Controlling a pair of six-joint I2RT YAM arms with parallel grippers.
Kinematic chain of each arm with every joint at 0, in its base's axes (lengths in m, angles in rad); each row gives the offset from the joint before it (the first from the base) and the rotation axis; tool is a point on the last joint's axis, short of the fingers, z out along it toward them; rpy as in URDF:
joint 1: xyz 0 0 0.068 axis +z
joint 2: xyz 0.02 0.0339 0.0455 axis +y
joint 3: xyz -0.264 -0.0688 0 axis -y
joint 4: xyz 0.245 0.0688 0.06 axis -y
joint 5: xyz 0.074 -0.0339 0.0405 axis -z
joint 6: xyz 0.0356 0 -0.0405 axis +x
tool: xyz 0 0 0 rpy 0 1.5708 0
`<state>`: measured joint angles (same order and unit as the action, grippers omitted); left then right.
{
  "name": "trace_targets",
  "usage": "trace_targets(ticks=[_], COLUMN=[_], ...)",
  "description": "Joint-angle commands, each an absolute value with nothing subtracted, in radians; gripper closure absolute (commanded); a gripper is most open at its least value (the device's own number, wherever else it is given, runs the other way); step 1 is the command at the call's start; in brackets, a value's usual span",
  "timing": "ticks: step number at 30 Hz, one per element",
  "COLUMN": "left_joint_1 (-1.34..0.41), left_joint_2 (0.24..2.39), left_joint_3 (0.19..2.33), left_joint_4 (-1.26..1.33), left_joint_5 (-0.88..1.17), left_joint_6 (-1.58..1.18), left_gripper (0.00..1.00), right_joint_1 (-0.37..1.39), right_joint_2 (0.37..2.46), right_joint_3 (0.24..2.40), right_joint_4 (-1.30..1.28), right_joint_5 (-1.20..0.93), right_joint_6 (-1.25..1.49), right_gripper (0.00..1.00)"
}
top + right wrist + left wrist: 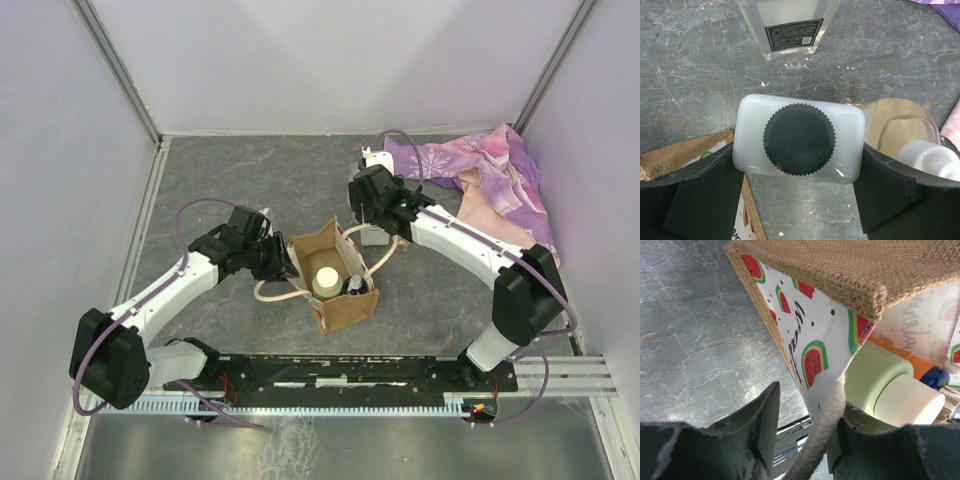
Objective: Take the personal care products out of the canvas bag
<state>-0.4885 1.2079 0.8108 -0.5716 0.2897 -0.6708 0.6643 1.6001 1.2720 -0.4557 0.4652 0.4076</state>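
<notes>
white bottle (798,141) gripped, right fingers (700,195) pointing down

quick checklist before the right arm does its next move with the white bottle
1. Bag held steady: ok. The left fingers are closed on the rope handle of the canvas bag.
2. White boxy bottle out of the bag: ok. It sits between the right fingers, over the table.
3. Bottle resting on the table: cannot tell.
4. Room around it: not ok. The clear bottle is just ahead and the round white-capped bottle is close beside it.
5. Bag emptied: not ok. The cream-capped bottle and orange bottle are inside.
</notes>
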Motion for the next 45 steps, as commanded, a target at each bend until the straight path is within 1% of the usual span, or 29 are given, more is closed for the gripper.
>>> trace_targets(ticks=[1, 5, 10, 13, 16, 21, 22, 27, 31, 34, 40, 45], left_joint_1=[-0.487, -0.488, -0.488, -0.487, -0.487, -0.487, -0.487, -0.487, -0.486, -0.487, -0.487, -0.487], left_joint_2=[1.18, 1.176, 1.172, 1.17, 1.167, 1.176, 1.178, 1.19, 1.197, 1.218, 1.231, 1.228], left_joint_3=[0.799, 0.797, 0.79, 0.793, 0.802, 0.806, 0.803, 0.794, 0.804, 0.825, 0.836, 0.827], left_joint_4=[-0.58, -0.579, -0.578, -0.58, -0.584, -0.584, -0.581, -0.56, -0.55, -0.557, -0.555, -0.555], left_joint_5=[0.291, 0.293, 0.294, 0.283, 0.276, 0.273, 0.274, 0.286, 0.291, 0.297, 0.299, 0.303], left_joint_6=[-0.709, -0.71, -0.709, -0.71, -0.706, -0.703, -0.703, -0.71, -0.711, -0.698, -0.691, -0.69], left_gripper=[0.97, 0.97, 0.97, 0.97, 0.97, 0.97, 0.97, 0.97, 0.97, 0.97, 0.97, 0.97], right_joint_1=[0.66, 0.66, 0.66, 0.66, 0.684, 0.88, 0.912, 0.984, 1.004, 1.009, 1.026, 1.06], right_joint_2=[1.603, 1.634, 1.631, 1.61, 1.547, 1.455, 1.439, 1.391, 1.397, 1.403, 1.423, 1.442], right_joint_3=[1.321, 1.325, 1.356, 1.392, 1.407, 1.452, 1.457, 1.507, 1.478, 1.424, 1.343, 1.311], right_joint_4=[-0.301, -0.312, -0.357, -0.394, -0.398, -0.469, -0.479, -0.622, -0.695, -0.701, -0.672, -0.676], right_joint_5=[0.492, 0.491, 0.502, 0.491, 0.496, 0.679, 0.689, 0.531, 0.417, 0.357, 0.168, 0.113], right_joint_6=[0.413, 0.415, 0.414, 0.398, 0.365, 0.227, 0.202, 0.256, 0.332, 0.369, 0.404, 0.418], right_gripper=[0.23, 0.18, 0.0, 0.0, 0.0, 0.0, 0.0, 0.01, 0.03, 0.03, 0.05, 0.08])
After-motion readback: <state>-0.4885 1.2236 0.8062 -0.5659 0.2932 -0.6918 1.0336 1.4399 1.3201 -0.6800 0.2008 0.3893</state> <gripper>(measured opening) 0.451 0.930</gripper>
